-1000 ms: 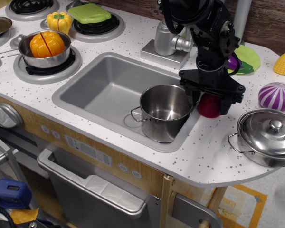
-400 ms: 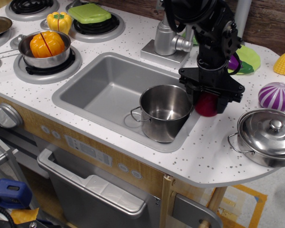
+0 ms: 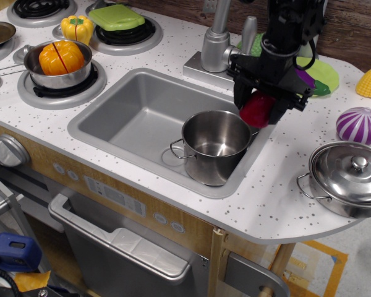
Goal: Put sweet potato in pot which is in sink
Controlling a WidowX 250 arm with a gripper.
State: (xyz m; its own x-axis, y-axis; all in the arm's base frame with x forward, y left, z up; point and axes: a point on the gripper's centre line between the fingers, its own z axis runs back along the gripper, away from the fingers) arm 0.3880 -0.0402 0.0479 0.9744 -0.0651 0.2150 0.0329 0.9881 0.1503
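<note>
The gripper (image 3: 260,106) is clamped on the sweet potato (image 3: 256,111), which is held between the black fingers (image 3: 240,94) and hangs clear of the counter. The red-magenta toy is tilted, with its rounded side turned down and to the left. It is seen above the far right rim of the pot (image 3: 216,144), at the right edge of the sink (image 3: 136,120); whether it is directly over the pot's opening cannot be told from this single view.

The pot is seen standing upright in the near right corner of the sink, with one loop handle (image 3: 177,150) pointing left. Its inside is bare steel.

Behind the gripper the faucet (image 3: 217,44) is mounted on its grey base at the far edge of the sink. A green plate (image 3: 324,74) with a purple item on it is partly hidden by the arm.

To the right, on the white speckled countertop (image 3: 266,198), a purple-and-white striped toy (image 3: 360,124) is placed, and just in front of it a steel pot with a knobbed lid (image 3: 348,177). A yellow corn toy (image 3: 370,83) lies near the right edge.

To the left of the sink, a pan holding an orange vegetable (image 3: 62,58) is set on a burner. Behind it a yellow pepper (image 3: 77,28) and a green lid (image 3: 117,17) are seen.
</note>
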